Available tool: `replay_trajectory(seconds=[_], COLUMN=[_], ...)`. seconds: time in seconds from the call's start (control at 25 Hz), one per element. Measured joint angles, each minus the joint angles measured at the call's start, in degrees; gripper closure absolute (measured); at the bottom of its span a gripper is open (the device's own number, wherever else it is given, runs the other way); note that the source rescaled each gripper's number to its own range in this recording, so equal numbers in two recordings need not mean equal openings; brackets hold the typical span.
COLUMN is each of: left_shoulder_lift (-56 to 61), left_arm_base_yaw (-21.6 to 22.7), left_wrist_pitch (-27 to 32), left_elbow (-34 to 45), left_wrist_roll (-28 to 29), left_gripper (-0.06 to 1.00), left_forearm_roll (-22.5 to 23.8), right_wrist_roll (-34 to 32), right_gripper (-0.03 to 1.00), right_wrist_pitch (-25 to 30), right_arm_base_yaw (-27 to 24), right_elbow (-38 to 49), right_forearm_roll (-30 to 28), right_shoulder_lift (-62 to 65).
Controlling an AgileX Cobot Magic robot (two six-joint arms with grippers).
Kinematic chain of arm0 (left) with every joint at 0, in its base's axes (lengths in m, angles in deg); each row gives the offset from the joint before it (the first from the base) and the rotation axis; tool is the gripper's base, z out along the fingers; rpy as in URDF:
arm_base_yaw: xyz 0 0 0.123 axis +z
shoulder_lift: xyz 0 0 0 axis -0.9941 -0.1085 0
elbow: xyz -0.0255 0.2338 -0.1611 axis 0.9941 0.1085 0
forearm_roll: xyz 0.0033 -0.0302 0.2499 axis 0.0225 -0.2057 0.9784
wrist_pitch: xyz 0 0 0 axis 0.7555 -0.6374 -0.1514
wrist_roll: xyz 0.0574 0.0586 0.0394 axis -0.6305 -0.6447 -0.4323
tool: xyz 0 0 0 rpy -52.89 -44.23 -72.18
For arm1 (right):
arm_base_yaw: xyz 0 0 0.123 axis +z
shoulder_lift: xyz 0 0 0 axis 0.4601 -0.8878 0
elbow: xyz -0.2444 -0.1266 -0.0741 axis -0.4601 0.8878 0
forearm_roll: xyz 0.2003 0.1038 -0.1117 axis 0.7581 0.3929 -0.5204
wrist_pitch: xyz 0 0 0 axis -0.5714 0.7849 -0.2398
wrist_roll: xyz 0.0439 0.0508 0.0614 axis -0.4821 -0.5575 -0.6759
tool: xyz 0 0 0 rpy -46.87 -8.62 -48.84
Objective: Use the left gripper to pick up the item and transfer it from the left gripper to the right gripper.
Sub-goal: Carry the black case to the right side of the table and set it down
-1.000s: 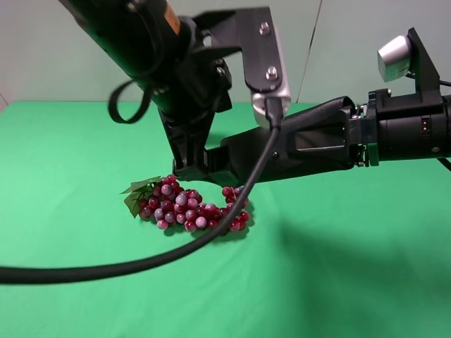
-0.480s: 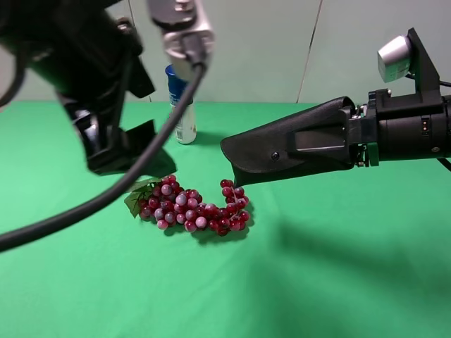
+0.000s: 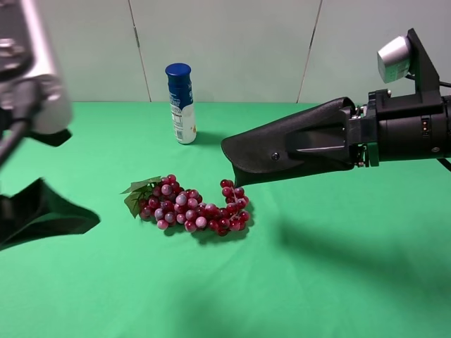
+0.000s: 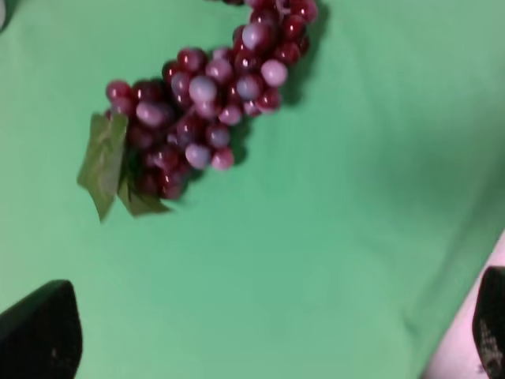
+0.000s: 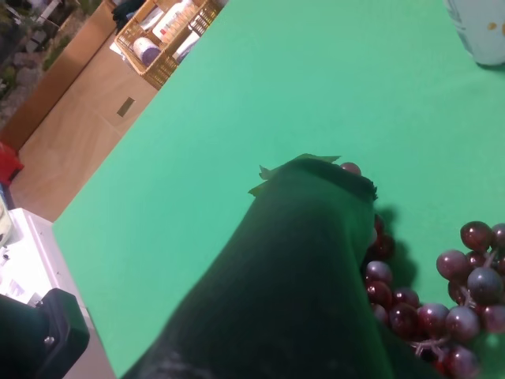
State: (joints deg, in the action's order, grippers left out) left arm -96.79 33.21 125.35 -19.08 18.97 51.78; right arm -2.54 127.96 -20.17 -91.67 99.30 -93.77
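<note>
**While the black jawed right gripper [image 3: 317, 146] pinches the flat oblong black glasses case [image 3: 261, 158], the black left gripper [image 4: 264, 335] gapes empty**

Case hangs above green cloth [image 3: 317, 267], at 2 o'clock of red grape bunch [image 3: 194, 208]. Left gripper at 9 o'clock of grapes, jaws spread wide. Blue-capped white-and-blue bottle [image 3: 181, 104] upright at 12 o'clock.

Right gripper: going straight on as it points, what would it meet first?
The way looks free past the held black leather-like case; probably the green cloth beside the leafy red grape bunch comes first, depth unclear.
</note>
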Motion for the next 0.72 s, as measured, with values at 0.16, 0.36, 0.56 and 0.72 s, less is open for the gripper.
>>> replay_trajectory(seconds=[0.16,0.36,0.56,0.72], left_shoulder_lift=[7.0,17.1,26.9,33.8], left_arm_base_yaw=[0.0,0.0,0.0,0.0], left_wrist_pitch=[0.0,0.2,1.2,1.6], left_elbow=[4.4,10.9,16.2,19.6], left_wrist_roll=[5.6,11.8,17.6,20.2], left_gripper=[-0.06,-0.06,-0.06,-0.06], left_forearm_roll=[0.0,0.0,0.0,0.0], right_wrist_roll=[0.0,-0.3,-0.4,-0.4], right_gripper=[0.96,0.96,0.96,0.96], right_wrist_pitch=[0.0,0.0,-0.1,-0.3], right_arm_base_yaw=[0.0,0.0,0.0,0.0], right_elbow=[0.0,0.0,0.0,0.0], right_forearm_roll=[-0.1,-0.7,-1.0,-1.4], right_shoulder_lift=[0.0,0.0,0.0,0.0])
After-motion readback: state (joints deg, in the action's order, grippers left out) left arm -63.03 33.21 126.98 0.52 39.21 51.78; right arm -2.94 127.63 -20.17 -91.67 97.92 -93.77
